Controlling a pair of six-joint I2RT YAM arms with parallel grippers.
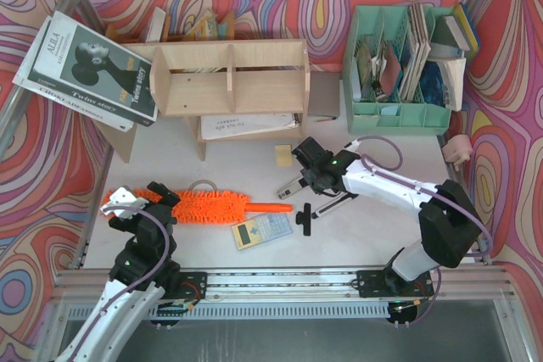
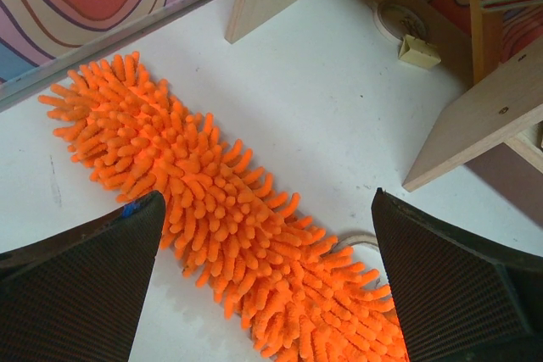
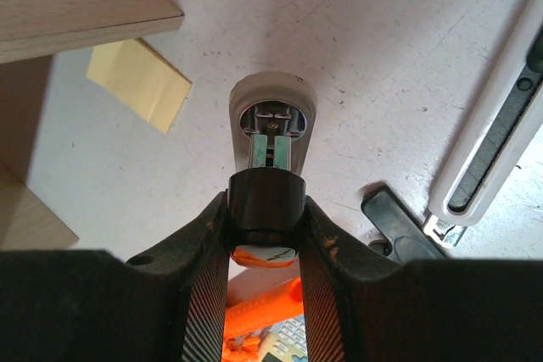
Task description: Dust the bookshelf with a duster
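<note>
From above, the orange duster (image 1: 208, 207) lies flat on the white table (image 1: 212, 247), in front of the plywood bookshelf (image 1: 229, 78), not yet lifted. At the left wrist, the left gripper (image 2: 267, 290) is spread wide over the fluffy head. At the right wrist, the right gripper (image 3: 265, 222) pinches a small black and white tool (image 3: 271, 120). If the 2 fingers grab only soft fluff, the duster could slip and droop.

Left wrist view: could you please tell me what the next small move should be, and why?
Probably lower the left gripper and close it on the long, fluffy orange microfibre duster: its jaws stand wide open over the brush, which lies ungripped on the white table.
</note>
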